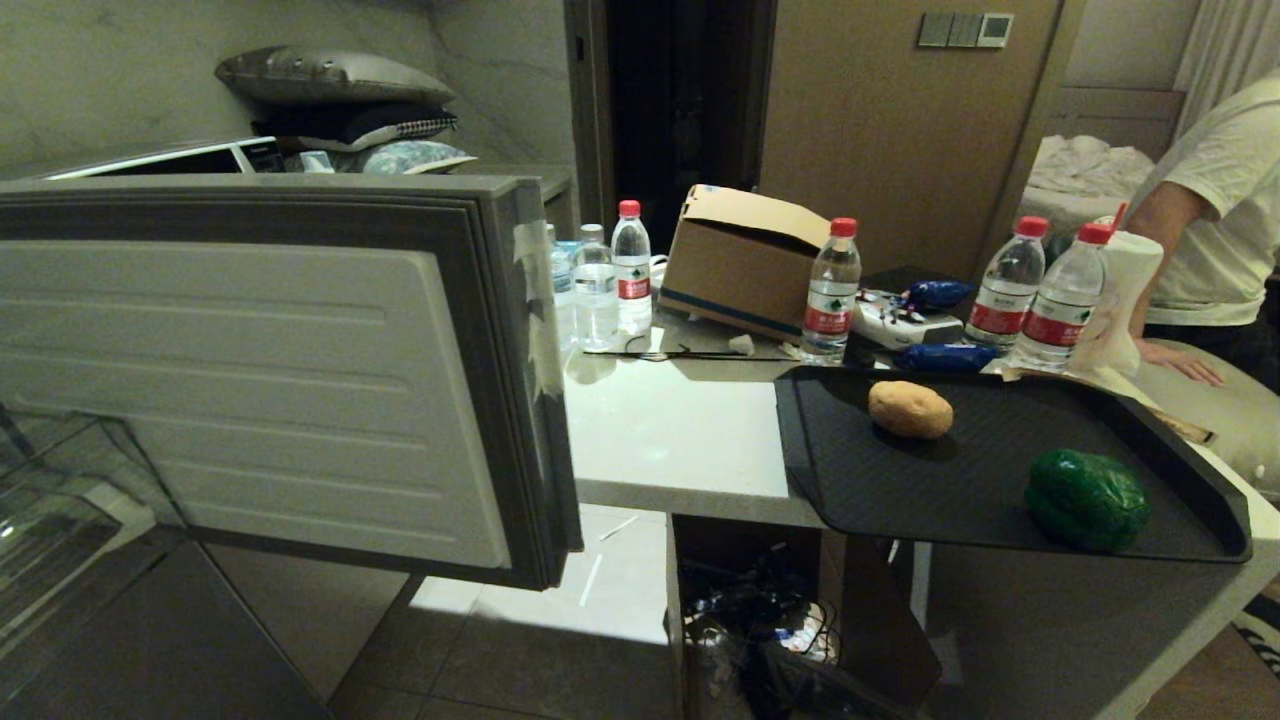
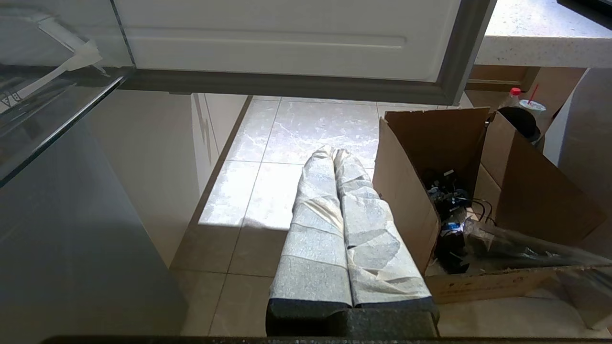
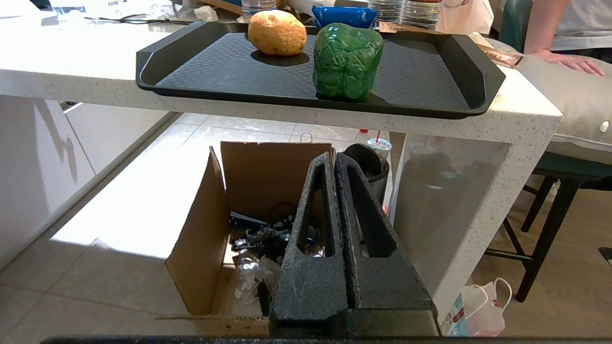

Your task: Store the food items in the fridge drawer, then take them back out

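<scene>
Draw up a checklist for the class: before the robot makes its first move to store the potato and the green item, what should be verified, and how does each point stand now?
1. Fridge drawer pulled open: ok.
2. Potato on the black tray, unobstructed: ok.
3. Green item on the same tray, apart from the potato: ok.
4. Right gripper empty, jaws shut, low under the counter: not ok for grasping until opened.
5. Left gripper empty, shut, low near the floor: ok, parked.
6. Clear bin has room: cannot tell, mostly out of view.

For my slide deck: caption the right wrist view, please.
Shut right gripper hangs below the counter; potato and green pepper sit on the black tray.
</scene>
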Available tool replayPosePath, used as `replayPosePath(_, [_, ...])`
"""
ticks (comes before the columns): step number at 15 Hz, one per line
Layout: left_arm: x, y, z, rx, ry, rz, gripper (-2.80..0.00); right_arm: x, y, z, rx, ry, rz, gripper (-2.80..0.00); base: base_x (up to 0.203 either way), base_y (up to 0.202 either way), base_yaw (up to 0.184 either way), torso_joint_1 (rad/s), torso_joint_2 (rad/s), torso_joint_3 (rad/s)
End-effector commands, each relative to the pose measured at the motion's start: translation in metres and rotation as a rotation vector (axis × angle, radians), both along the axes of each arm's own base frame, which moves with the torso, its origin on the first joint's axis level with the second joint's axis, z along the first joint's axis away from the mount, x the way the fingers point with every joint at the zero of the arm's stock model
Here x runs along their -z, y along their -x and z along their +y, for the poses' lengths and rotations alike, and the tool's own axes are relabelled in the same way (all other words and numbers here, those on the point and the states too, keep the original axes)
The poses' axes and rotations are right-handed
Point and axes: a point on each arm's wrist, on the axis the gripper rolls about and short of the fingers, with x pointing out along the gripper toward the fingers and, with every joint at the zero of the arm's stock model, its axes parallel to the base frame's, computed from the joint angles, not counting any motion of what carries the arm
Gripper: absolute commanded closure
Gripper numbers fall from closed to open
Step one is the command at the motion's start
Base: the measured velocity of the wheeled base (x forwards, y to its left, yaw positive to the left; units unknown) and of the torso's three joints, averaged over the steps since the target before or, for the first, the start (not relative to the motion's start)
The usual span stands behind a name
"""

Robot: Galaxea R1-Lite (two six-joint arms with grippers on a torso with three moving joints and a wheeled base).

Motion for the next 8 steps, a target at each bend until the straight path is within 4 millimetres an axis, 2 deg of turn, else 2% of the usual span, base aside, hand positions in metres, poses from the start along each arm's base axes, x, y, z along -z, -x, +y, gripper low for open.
replayPosePath(1, [0.0000, -0.0001, 0.0000, 0.000, 0.000, 0.002, 0.00, 0.0084, -0.0024, 0.0000, -0.001, 0.000, 0.029, 0.00, 0.000, 0.000, 0.000, 0.000, 0.00, 0.000])
replayPosePath(8, [0.0000, -0.0001, 0.0000, 0.000, 0.000, 0.001, 0.00, 0.0084, -0.0024, 0.0000, -0.001, 0.002, 0.029, 0.00, 0.000, 0.000, 0.000, 0.000, 0.00, 0.000])
